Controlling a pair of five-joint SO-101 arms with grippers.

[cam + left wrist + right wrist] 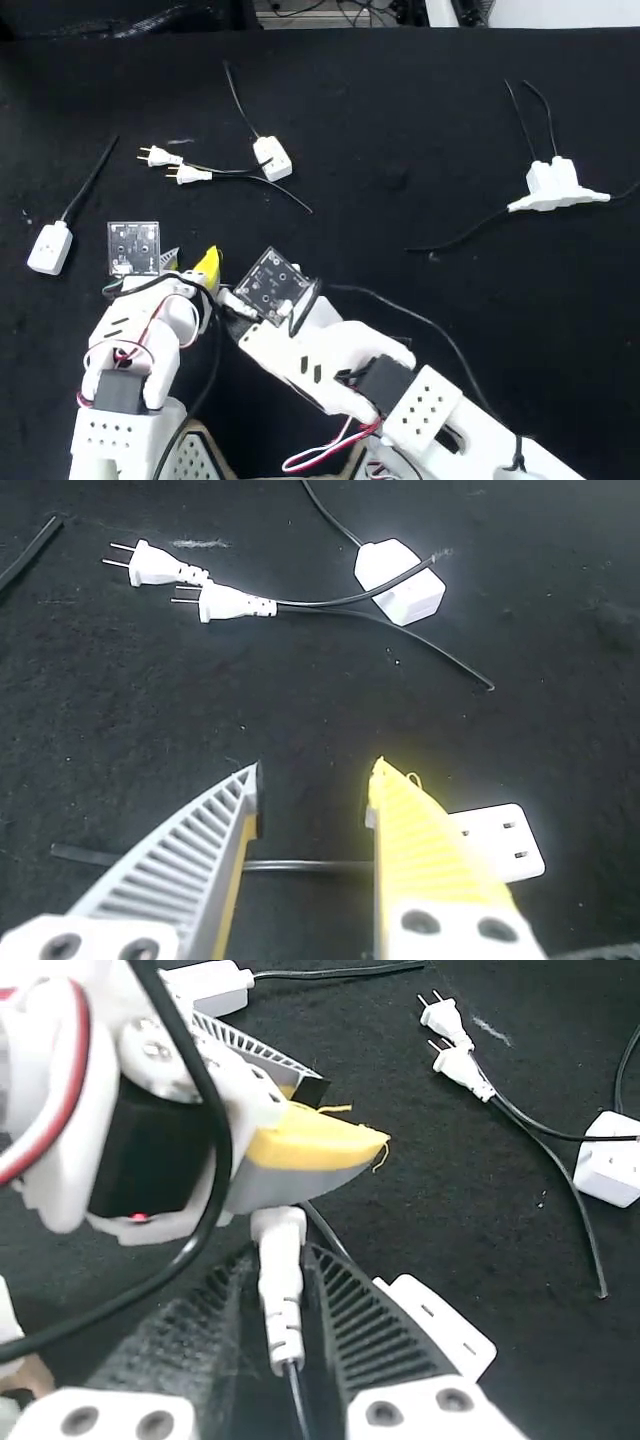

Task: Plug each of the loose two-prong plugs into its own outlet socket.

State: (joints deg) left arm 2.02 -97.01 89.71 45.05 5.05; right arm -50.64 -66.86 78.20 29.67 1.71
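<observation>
Lying near the left edge of the table [400,120], one outlet socket [50,247] is sitting with open black surface around it. Two loose plugs [190,175] are resting side by side, just left of a second socket [272,158]. Near the front edge, the left gripper [315,780] is hanging spread open over a black cord [300,865], crowding the right gripper [282,1260], which is clamping a white plug [280,1290] beside a third socket [440,1325]. A white outlet block [555,185] is lying well apart, far right.
</observation>
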